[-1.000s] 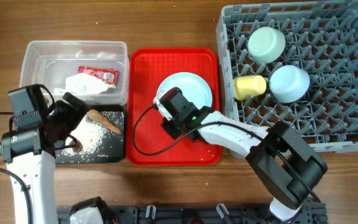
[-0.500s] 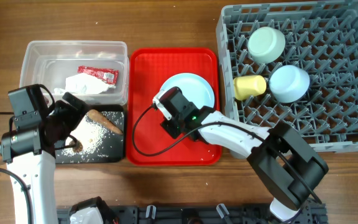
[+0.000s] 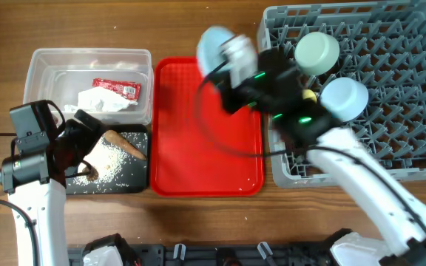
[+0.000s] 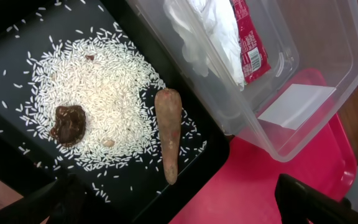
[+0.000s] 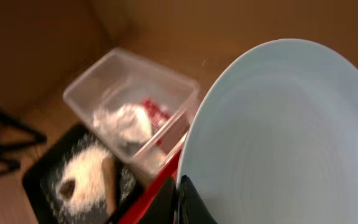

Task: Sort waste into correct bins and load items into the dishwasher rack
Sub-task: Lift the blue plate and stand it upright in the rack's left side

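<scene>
Plate [image 5: 278, 137], round and pale blue, is clamped by its rim in the right claw [image 5: 180, 202], fingers pinched tight on the edge. It rises away from the fingertips, hollow face toward the wrist camera; being round, it has no long axis. Overhead it shows blurred above the red tray [image 3: 198, 148], near the rack [image 3: 390, 111]. The left claw [image 4: 179, 208] hangs spread wide and empty over the black tray [image 4: 135, 180]. Just ahead, a long brown scrap [image 4: 168, 134] points its narrow end away from it.
</scene>
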Motion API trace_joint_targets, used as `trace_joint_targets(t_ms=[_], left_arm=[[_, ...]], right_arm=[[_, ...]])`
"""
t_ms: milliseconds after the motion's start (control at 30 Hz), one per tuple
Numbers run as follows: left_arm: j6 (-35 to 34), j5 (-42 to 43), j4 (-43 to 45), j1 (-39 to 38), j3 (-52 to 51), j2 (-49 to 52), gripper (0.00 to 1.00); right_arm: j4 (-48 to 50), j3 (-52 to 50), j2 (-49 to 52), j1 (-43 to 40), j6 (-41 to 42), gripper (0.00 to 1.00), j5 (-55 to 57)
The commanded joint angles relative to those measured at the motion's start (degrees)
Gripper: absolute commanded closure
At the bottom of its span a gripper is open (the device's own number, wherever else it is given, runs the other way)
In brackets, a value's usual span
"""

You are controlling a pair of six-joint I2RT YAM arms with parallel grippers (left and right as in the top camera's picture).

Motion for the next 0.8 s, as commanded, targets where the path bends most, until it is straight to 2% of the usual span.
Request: trace_joint_targets(t_ms=[0, 133, 233, 500, 667, 700, 733, 767], left_arm=[[-0.37, 0.31, 0.0, 0.26, 0.07, -0.2, 0.0], [-0.37, 0.31, 0.0, 0.26, 0.07, -0.2, 0.0], [-0.37, 0.31, 0.0, 0.26, 0.07, -0.2, 0.0], [-0.37, 0.31, 0.0, 0.26, 0.07, -0.2, 0.0], [-0.37, 0.31, 0.0, 0.26, 0.07, -0.2, 0.0], [-0.37, 0.31, 0.0, 0.26, 0.07, -0.2, 0.0], [-0.37, 0.31, 0.0, 0.26, 0.07, -0.2, 0.0], [-0.37, 0.31, 0.0, 0.26, 0.07, -0.2, 0.0]], right_arm=[[4.22, 0.96, -1.01, -15.04, 11.61, 0.96, -24.11], [11.8, 0.94, 3.43, -30.29, 19.78, 0.96, -38.91], [16.65, 0.92, 8.41, -34.99, 24.17, 0.96, -44.59], [25.2, 0.92, 18.08, -35.63, 35.19, 0.96, -45.22], [25.27, 0.07, 20.06, -35.58, 34.34, 0.95, -43.21], [24.37, -0.07, 20.13, -35.58, 32.52, 0.94, -41.99], [23.98, -0.07, 20.15, -35.58, 31.67, 0.86, -41.59], [23.56, -0.07, 20.15, -35.58, 31.21, 0.82, -40.94]])
